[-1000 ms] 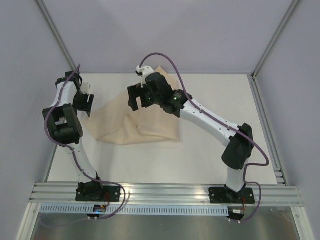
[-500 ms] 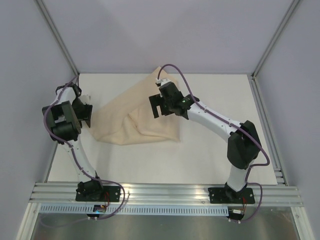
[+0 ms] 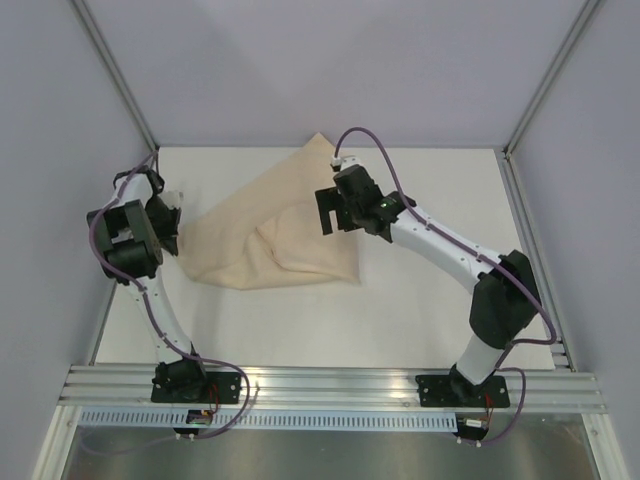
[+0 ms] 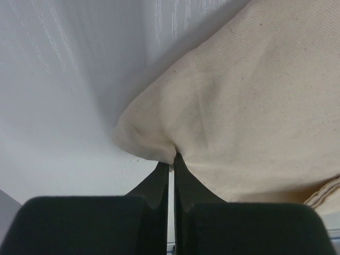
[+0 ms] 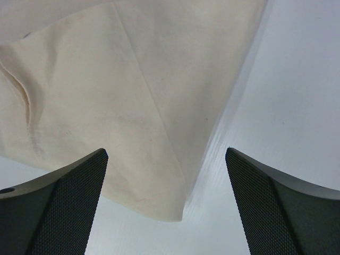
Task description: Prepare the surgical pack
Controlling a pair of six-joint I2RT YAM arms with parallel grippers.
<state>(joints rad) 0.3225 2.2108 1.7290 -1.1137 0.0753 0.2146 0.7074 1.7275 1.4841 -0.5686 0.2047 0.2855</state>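
Observation:
The surgical pack shows as a beige cloth [image 3: 270,235] lying crumpled and partly folded on the white table [image 3: 420,300]; whatever lies under it is hidden. My left gripper [image 3: 172,228] is at the cloth's left corner. In the left wrist view its fingertips [image 4: 171,158] are shut on a pinched fold of the cloth [image 4: 249,95]. My right gripper [image 3: 336,210] hovers over the cloth's right edge, open and holding nothing. The right wrist view shows its wide-apart jaws [image 5: 166,151] above a corner of the cloth [image 5: 106,79].
Grey walls with metal corner posts [image 3: 120,80] enclose the table on three sides. An aluminium rail [image 3: 330,385] carrying both arm bases runs along the near edge. Bare white table surface lies right of and in front of the cloth.
My left gripper has come down to the cloth's left corner and shut on it. My right arm has swung right, off the cloth's middle, staying open.

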